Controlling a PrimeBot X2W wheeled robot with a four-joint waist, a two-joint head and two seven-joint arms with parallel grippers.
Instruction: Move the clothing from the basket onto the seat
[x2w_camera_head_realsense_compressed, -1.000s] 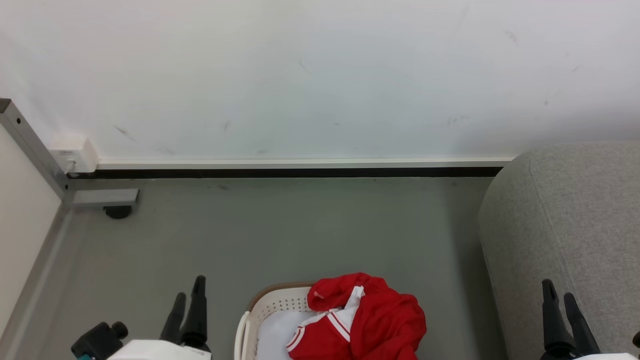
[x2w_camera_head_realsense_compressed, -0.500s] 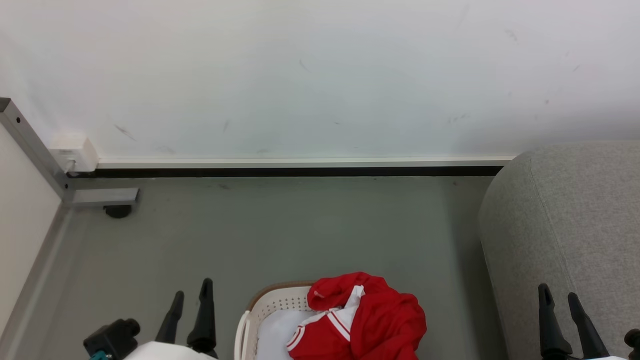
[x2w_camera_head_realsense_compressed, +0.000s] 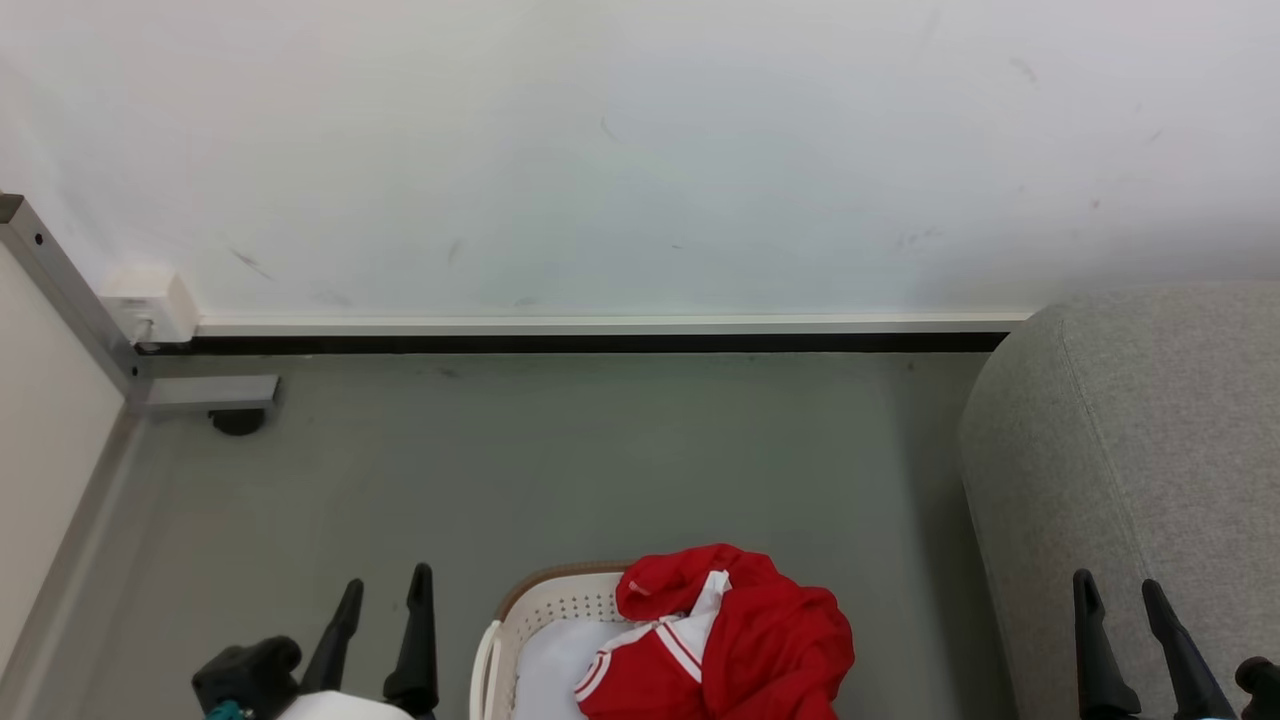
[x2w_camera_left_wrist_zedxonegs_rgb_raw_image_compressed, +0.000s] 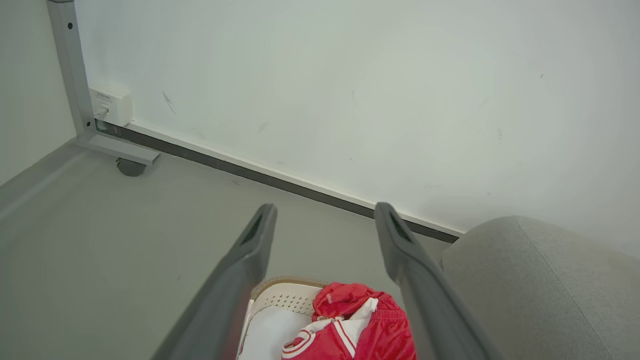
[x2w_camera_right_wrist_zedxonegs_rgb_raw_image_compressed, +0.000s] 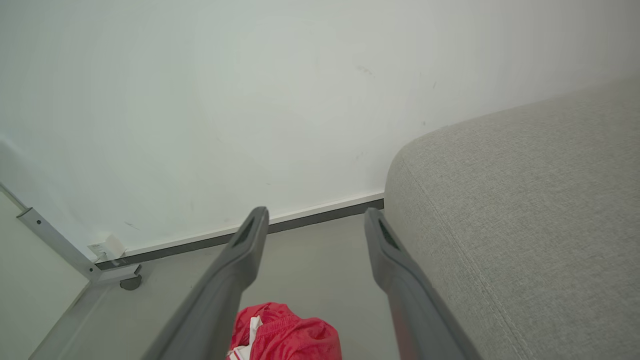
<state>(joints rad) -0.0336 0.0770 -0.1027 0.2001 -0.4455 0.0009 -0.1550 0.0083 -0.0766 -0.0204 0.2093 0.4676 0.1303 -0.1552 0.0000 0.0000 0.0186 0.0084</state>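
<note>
As I look down through the head camera, the white wall (x2w_camera_head_realsense_compressed: 640, 150) stands well ahead of the left end effector (x2w_camera_head_realsense_compressed: 387, 580) and the right end effector (x2w_camera_head_realsense_compressed: 1115, 582). The grey floor (x2w_camera_head_realsense_compressed: 600, 450) runs from the wall back towards them. The light grey seat (x2w_camera_head_realsense_compressed: 1150, 420) lies just beside the right end effector, whose two dark fingers point up over its rounded edge, spread apart and holding nothing. The basket (x2w_camera_head_realsense_compressed: 545, 605) sits on the floor between the two end effectors, just to the right of the left one. The clothing (x2w_camera_head_realsense_compressed: 760, 640) is in the basket, a red heap with white trim piled on the side toward the right end effector and spilling over that rim. The left end effector has its fingers wide apart and empty, clear of the basket. Far ahead to its left, a grey metal frame leg (x2w_camera_head_realsense_compressed: 60, 290) meets the wall beside a small white box (x2w_camera_head_realsense_compressed: 150, 305).
</note>
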